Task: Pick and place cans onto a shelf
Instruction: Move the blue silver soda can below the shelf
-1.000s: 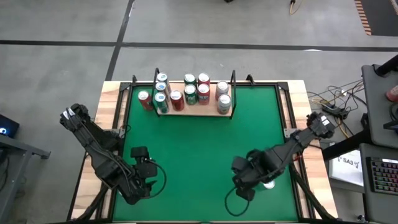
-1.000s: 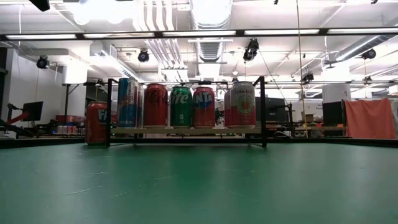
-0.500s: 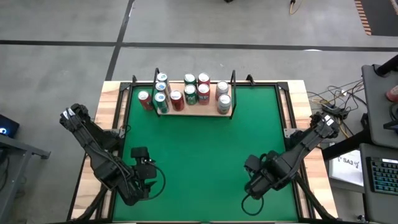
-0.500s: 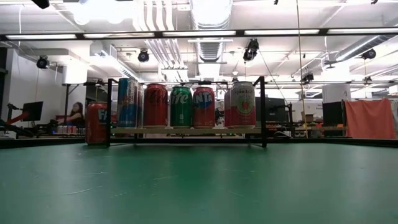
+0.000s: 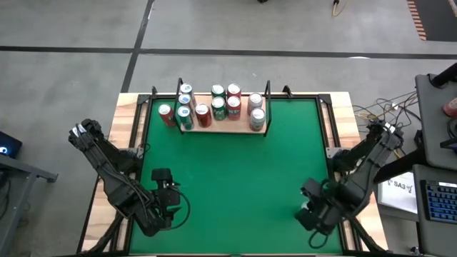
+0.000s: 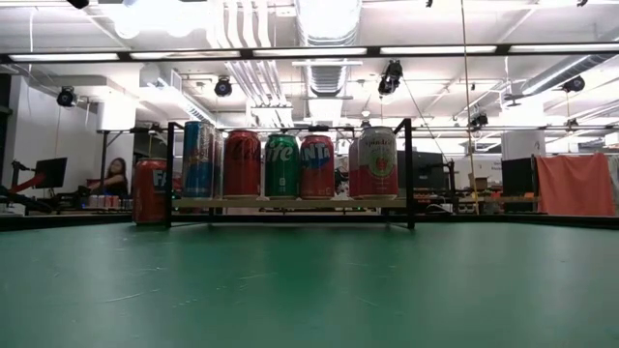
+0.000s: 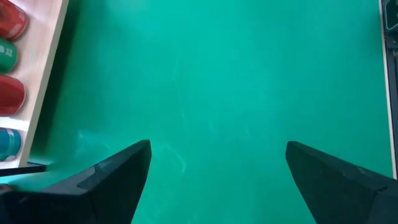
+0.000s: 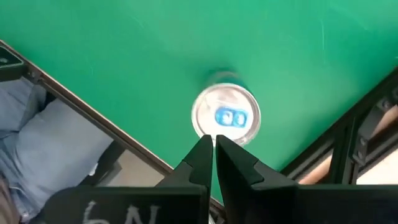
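Observation:
Several cans stand upright on the light-wood shelf at the middle of the table's far side; the low view shows these cans in a row on the shelf. One red can stands on the green table just left of the shelf. A silver-topped can with a blue tab stands upright near the table's near right corner. My right gripper hangs shut above this can, pointing down, apart from it. My left gripper waits open over the near left part of the table.
The table's black frame rails run close by the lone can on two sides, with blue-grey cloth beyond the edge. The green mat between the shelf and both arms is bare. A person sits far back in the room.
My right gripper has gone toward the table's right edge and a little toward the near edge, rolling about its own axis while staying shut. The can, seen a second ago beside the arm in the high view, is now partly hidden under the gripper.

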Tool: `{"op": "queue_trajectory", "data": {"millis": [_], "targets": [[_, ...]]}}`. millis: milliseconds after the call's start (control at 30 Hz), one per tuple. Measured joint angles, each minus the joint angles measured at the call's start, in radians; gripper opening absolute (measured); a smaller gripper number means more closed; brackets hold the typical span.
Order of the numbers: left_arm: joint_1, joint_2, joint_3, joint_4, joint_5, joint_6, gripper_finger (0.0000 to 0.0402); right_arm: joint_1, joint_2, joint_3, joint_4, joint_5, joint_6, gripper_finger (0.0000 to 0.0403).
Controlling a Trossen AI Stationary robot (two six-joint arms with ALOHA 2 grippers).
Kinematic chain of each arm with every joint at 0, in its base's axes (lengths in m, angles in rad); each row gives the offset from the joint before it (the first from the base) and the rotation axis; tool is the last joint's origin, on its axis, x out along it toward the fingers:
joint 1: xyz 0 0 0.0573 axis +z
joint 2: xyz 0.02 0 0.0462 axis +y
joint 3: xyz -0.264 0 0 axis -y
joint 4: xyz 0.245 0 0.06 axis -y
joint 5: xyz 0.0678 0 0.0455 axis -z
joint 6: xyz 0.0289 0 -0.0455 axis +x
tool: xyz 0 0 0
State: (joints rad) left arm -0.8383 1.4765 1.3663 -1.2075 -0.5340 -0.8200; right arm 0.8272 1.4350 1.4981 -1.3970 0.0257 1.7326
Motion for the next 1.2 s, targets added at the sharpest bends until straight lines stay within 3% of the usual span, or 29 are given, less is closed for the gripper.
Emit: {"op": "queue_trajectory", "data": {"millis": [500, 633, 767, 1200], "targets": [[0.000, 0.000, 0.000, 0.021, -0.030, 0.011, 0.0356, 0.028, 0.014, -0.026, -0.002, 0.001, 0.031, 0.0014], [0.000, 0.000, 0.000, 0.031, -0.032, 0.011, 0.0356, 0.028, 0.015, -0.027, -0.004, 0.001, 0.061, 0.0032], [0.000, 0.000, -0.001, 0.038, -0.032, 0.011, 0.0356, 0.028, 0.016, -0.027, -0.003, 0.001, 0.084, 0.0081], [0.000, 0.000, -0.001, 0.041, -0.033, 0.011, 0.0356, 0.028, 0.033, -0.045, -0.012, 0.001, 0.161, 0.0301]]}}
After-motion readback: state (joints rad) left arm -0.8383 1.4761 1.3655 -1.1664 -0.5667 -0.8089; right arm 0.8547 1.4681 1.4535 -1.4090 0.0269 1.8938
